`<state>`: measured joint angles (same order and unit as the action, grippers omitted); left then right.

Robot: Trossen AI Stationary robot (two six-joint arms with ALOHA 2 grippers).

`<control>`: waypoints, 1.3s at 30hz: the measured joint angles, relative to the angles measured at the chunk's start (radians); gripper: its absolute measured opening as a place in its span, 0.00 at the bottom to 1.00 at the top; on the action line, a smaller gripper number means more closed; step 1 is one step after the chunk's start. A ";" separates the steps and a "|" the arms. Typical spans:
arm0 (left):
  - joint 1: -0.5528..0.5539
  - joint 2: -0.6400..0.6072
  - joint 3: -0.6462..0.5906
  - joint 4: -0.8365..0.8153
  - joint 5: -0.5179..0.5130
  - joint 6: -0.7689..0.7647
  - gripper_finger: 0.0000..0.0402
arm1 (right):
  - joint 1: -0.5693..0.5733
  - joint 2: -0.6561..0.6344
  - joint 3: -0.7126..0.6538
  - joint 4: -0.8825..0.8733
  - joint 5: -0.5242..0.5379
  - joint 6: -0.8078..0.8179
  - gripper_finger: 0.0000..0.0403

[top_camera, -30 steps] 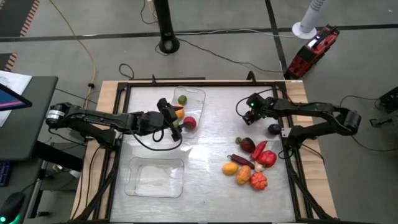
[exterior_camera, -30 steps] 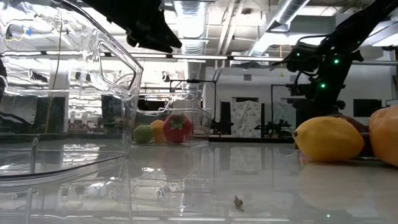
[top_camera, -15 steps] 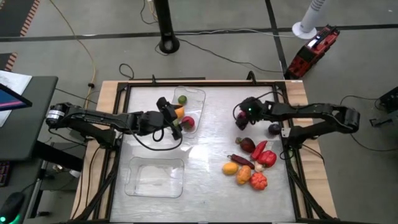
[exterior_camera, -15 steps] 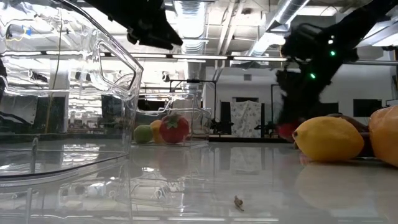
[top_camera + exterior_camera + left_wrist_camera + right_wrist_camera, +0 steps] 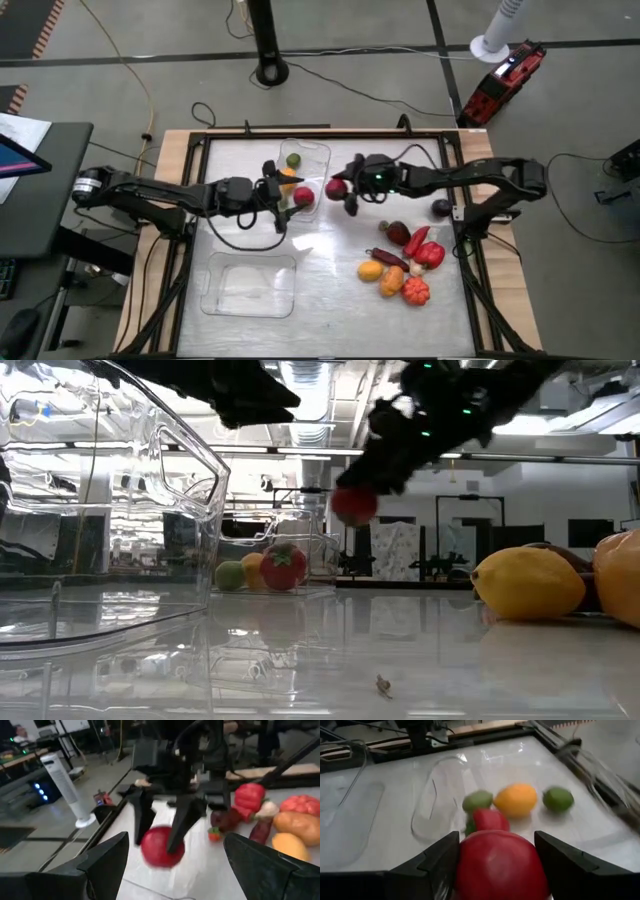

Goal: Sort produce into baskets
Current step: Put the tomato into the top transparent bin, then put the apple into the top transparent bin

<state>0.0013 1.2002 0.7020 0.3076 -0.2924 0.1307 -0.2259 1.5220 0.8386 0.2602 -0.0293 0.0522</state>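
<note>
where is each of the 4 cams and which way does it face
High: overhead, straight down on the table; both arms show.
Low: table height, level across into the room; arms enter from above.
Left wrist: past the left gripper toward the right gripper.
Right wrist: past its own fingers at the far basket.
All four show the red fruit it holds.

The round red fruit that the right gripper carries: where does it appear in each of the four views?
High: red fruit, beside the far basket.
Low, in the air, upper middle.
Left wrist, between dark fingers.
Right wrist, bottom centre.
Shared landmark: that far basket.
</note>
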 joint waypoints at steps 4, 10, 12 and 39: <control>0.006 -0.064 -0.036 -0.007 -0.017 -0.026 0.78 | -0.008 0.098 0.112 0.004 0.000 -0.041 0.68; -0.003 -0.156 -0.038 -0.104 -0.028 -0.063 0.78 | -0.031 0.247 0.251 0.001 -0.033 -0.057 0.68; -0.004 -0.162 -0.038 -0.117 -0.028 -0.069 0.78 | -0.033 0.293 0.293 -0.019 -0.048 -0.062 0.68; -0.008 -0.140 -0.038 -0.110 -0.034 -0.071 0.78 | 0.073 0.109 0.287 -0.525 0.009 -0.099 0.89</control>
<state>-0.0063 1.0599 0.6640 0.1974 -0.3262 0.0593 -0.1526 1.6314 1.1253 -0.2647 -0.0204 -0.0469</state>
